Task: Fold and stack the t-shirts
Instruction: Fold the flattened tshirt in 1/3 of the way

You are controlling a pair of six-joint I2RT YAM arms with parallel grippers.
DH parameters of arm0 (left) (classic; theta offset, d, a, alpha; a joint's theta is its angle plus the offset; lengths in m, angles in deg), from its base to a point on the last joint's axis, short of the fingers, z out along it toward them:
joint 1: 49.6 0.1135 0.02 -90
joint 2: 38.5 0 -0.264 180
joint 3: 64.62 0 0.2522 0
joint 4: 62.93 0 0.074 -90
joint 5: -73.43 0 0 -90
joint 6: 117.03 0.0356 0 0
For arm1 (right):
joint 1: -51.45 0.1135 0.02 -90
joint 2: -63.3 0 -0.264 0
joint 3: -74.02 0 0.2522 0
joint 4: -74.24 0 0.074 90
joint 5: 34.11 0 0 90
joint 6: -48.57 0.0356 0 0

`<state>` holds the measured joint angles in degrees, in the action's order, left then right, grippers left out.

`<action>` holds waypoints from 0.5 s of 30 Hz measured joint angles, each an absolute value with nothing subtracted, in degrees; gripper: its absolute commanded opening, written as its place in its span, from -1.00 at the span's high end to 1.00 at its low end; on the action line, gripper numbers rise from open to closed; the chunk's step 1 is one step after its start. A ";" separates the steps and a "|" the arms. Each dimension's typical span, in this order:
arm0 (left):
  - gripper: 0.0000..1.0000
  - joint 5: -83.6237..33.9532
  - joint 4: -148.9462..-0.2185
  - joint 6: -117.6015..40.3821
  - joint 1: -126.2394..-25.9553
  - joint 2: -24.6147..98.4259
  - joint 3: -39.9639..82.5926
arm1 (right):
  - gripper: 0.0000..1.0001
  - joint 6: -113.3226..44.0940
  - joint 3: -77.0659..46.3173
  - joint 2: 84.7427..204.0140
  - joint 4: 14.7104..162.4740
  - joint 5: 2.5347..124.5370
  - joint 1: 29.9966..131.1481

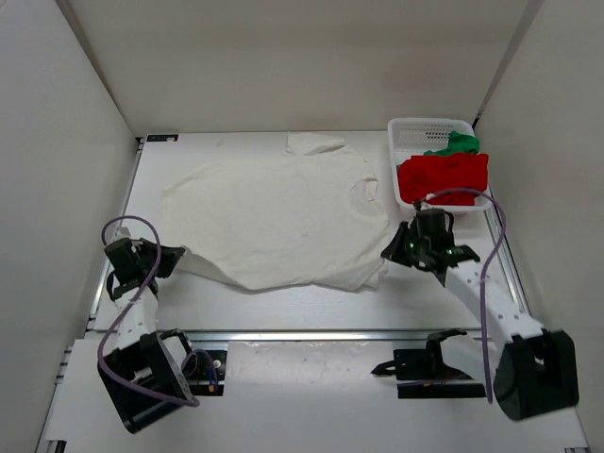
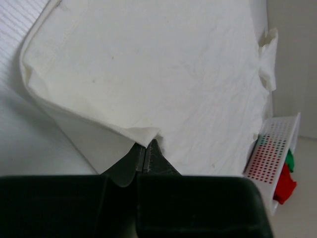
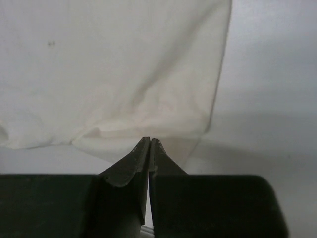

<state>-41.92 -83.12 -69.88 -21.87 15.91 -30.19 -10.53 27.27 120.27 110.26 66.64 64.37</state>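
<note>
The cream-white t-shirt (image 1: 283, 212) lies spread flat across the middle of the table. My left gripper (image 1: 177, 253) is shut on its near left corner; in the left wrist view the cloth (image 2: 163, 64) drapes over the closed tips (image 2: 146, 141). My right gripper (image 1: 387, 253) is shut on the shirt's near right edge. In the right wrist view the cloth (image 3: 114, 64) wrinkles toward the closed tips (image 3: 149, 140). The red t-shirt (image 1: 444, 175) and the green t-shirt (image 1: 461, 144) lie bunched in the basket.
The white mesh basket (image 1: 415, 132) stands at the back right corner, also showing in the left wrist view (image 2: 270, 148). White walls enclose the table on three sides. A bare strip of table runs between the shirt and the arm bases.
</note>
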 measured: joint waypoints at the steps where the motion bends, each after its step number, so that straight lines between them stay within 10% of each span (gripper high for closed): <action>1: 1.00 -42.07 -81.86 -71.13 -21.78 17.44 -29.73 | 1.00 -11.30 24.29 124.18 109.25 66.70 64.26; 15: 1.00 -35.93 -71.78 -79.54 -24.60 32.74 -21.29 | 1.00 -16.44 -10.63 161.31 100.82 69.15 60.81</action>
<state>-35.93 -71.78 -79.54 -24.60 32.74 -21.29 -16.44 -10.63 161.31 100.82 69.15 60.81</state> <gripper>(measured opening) 0.022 0.006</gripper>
